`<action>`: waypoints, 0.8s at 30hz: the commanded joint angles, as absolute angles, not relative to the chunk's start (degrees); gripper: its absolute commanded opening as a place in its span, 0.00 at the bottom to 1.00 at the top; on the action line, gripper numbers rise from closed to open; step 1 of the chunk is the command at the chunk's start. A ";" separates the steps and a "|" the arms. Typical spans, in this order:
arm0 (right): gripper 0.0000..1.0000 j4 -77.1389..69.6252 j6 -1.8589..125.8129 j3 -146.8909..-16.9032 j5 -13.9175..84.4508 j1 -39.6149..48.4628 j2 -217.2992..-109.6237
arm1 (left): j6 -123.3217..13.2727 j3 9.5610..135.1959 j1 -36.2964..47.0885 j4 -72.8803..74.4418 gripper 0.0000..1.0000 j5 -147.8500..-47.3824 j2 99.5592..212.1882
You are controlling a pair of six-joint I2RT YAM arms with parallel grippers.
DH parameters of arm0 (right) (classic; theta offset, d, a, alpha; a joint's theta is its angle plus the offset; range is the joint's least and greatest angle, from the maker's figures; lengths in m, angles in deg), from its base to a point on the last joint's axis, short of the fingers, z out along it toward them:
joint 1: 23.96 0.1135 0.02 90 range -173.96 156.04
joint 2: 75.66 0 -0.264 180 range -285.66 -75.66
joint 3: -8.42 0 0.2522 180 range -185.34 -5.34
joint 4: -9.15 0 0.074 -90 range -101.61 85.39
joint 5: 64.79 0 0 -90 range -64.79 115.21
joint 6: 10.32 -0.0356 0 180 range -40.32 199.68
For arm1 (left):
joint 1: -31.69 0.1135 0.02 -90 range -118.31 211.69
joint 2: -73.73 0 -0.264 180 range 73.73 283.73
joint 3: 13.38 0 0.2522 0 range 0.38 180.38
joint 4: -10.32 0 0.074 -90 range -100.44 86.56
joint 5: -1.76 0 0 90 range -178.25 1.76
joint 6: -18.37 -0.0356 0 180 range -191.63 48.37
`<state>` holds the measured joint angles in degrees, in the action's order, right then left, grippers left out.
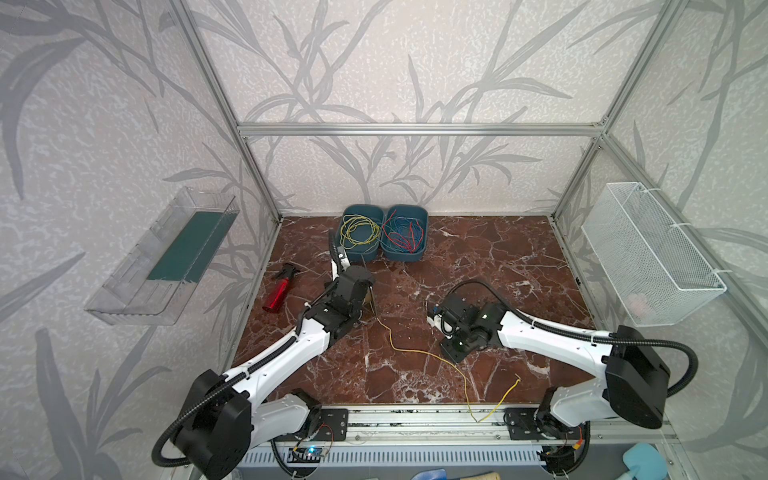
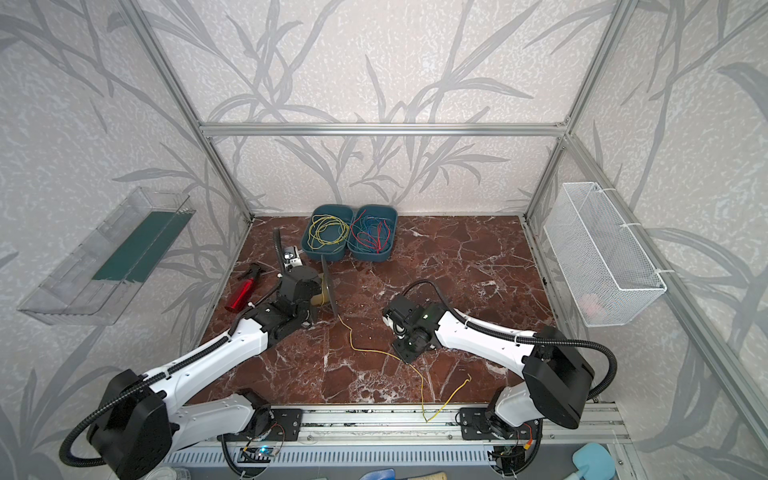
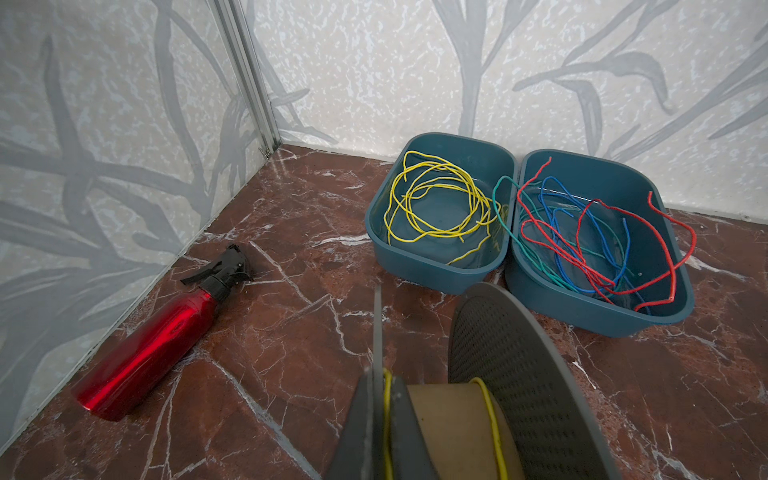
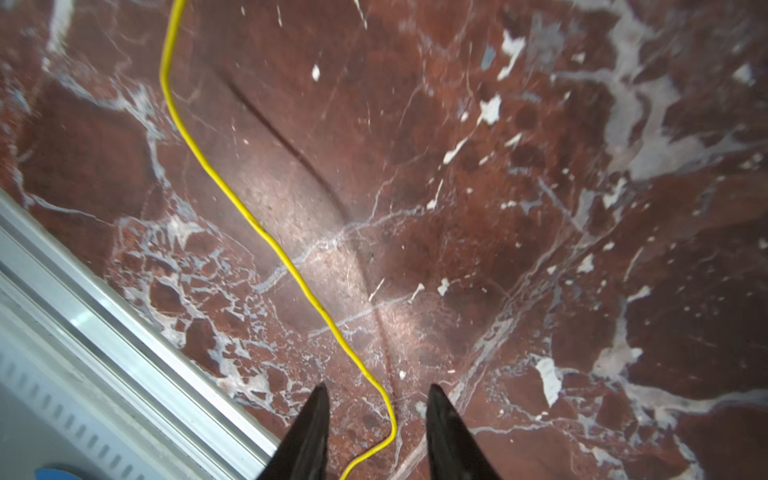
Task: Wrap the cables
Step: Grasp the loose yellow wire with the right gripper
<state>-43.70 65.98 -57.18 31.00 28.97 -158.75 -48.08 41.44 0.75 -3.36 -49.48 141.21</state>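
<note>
Toward worktop's (image 1: pixel 498 266) front edge: right gripper (image 4: pixel 376 388) gapes astride thin yellow cable (image 4: pixel 291 266); left gripper (image 3: pixel 382 386) clamps grey-flanged cardboard spool (image 3: pixel 511 374). Stiff cable may spring clear.

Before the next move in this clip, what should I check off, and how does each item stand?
1. Left gripper shut on the spool flange: ok.
2. Cable lies between the right gripper fingers in the wrist view: ok.
3. Right gripper closed on the cable: not ok, jaws apart.
4. Cable already started on the spool core: ok, yellow turns show.
5. Cable tail clear of the front rail: not ok, it loops over it.
</note>
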 commanded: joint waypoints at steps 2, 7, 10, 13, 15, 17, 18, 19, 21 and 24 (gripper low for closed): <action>0.39 -40.83 65.75 -55.52 29.66 29.35 -160.61 | -47.27 39.76 0.44 -7.39 0.00 -51.13 141.44; 0.38 -39.73 66.58 -55.22 30.83 29.39 -162.44 | -47.38 40.01 0.45 -7.93 0.00 -51.14 141.15; 0.36 -39.21 66.25 -53.98 31.08 29.34 -161.20 | -47.46 40.01 0.46 -8.10 0.00 -51.07 140.93; 0.35 -39.90 65.38 -53.07 31.52 29.31 -160.15 | -47.46 40.19 0.40 -8.03 0.00 -51.21 141.16; 0.34 -39.29 64.81 -52.13 32.12 29.38 -160.57 | -47.41 40.20 0.41 -7.92 0.00 -51.15 141.27; 0.32 -39.34 64.44 -51.89 31.57 29.39 -161.46 | -47.40 40.27 0.40 -7.77 0.00 -51.29 141.30; 0.31 -39.00 64.15 -51.68 31.39 29.38 -161.67 | -47.44 40.28 0.42 -7.77 0.00 -51.32 141.30; 0.30 -38.76 64.08 -51.49 31.26 29.39 -161.70 | -47.37 40.28 0.43 -7.81 0.00 -51.26 141.32; 0.27 -38.22 64.06 -51.38 30.84 29.33 -161.79 | -47.45 40.34 0.40 -7.92 0.00 -51.28 141.24; 0.19 -37.55 64.36 -51.46 31.58 29.35 -162.13 | -47.75 40.45 0.40 -8.02 0.00 -51.15 141.06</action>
<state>-38.41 64.65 -51.71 31.28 29.08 -161.68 -48.10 41.44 0.75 -3.78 -49.61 140.93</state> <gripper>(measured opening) 0.205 0.072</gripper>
